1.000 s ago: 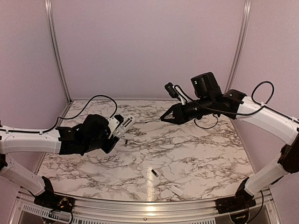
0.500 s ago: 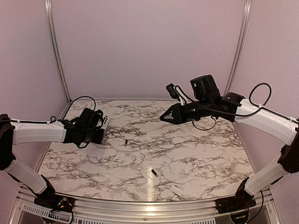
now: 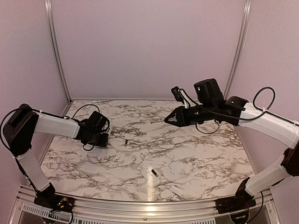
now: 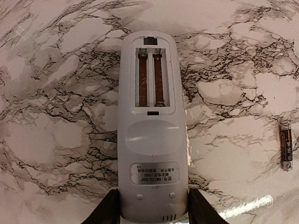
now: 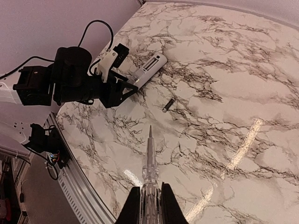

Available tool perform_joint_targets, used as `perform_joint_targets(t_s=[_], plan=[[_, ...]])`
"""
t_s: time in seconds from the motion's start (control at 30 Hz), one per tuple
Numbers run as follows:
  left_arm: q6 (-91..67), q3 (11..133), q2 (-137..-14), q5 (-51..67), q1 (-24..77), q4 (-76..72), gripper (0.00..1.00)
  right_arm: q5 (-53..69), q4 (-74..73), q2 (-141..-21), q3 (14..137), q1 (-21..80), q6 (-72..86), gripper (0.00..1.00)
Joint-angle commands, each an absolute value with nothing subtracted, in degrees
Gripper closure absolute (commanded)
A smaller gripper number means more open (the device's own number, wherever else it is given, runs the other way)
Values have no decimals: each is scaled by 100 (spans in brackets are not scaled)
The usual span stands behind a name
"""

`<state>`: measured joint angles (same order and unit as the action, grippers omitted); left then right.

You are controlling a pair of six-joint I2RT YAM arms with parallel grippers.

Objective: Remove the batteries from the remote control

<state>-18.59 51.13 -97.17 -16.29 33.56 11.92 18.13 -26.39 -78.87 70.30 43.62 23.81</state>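
The white remote control (image 4: 152, 140) is held by its near end in my left gripper (image 4: 153, 211), back face up, low over the marble table at the far left. Its battery bay (image 4: 150, 79) is uncovered and both slots are empty. One dark battery (image 4: 286, 146) lies on the table just right of the remote, also seen as battery (image 3: 125, 142) and battery (image 5: 168, 105). A second battery (image 3: 154, 172) lies nearer the front. My right gripper (image 5: 149, 207) is shut on a thin silvery tool (image 5: 149, 158), raised over the table's back right.
A small white cover piece (image 3: 176, 190) lies near the table's front edge. The left gripper (image 3: 105, 138) stays close to the left rail and the right gripper (image 3: 167, 120) hangs above the back. Pink walls enclose three sides.
My left arm has swung left and down toward the table with the remote still held. My right gripper has shifted slightly right with the tool.
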Motion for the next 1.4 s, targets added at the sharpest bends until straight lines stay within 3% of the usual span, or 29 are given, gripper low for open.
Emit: perform_joint_targets(t_s=[0.0, 0.2, 0.23, 0.37, 0.53, 0.6, 0.63, 0.87, 1.37], plan=[[-2093, 5350, -9990, -1352, 3322, 1099, 100, 1588, -2626, -7686, 6975, 4395, 2388, 100], [-2248, 5357, -10172, -1189, 3322, 1056, 100, 1505, -2625, -7560, 6824, 4390, 2397, 100], [-2287, 5337, -10184, -1167, 3322, 1036, 95, 1496, -2614, -7540, 6778, 4394, 2406, 100], [-2388, 5219, -10162, -1139, 3322, 934, 63, 1498, -2628, -7548, 6765, 4379, 2370, 100], [-2438, 5047, -9887, -1313, 3322, 872, 32, 1546, -2581, -7626, 6785, 4333, 2358, 100], [-2444, 5015, -9755, -1380, 3322, 897, 6, 1571, -2559, -7651, 6793, 4320, 2364, 100], [-2436, 5018, -9699, -1411, 3320, 927, 2, 1585, -2551, -7670, 6800, 4316, 2358, 100], [-2446, 4886, -9050, -1580, 3322, 888, 1, 1622, -2580, -7677, 6820, 4254, 2283, 100], [-1436, 4891, -6250, -2270, 3320, 323, 1, 1742, -2535, -7688, 6832, 4116, 2223, 100]])
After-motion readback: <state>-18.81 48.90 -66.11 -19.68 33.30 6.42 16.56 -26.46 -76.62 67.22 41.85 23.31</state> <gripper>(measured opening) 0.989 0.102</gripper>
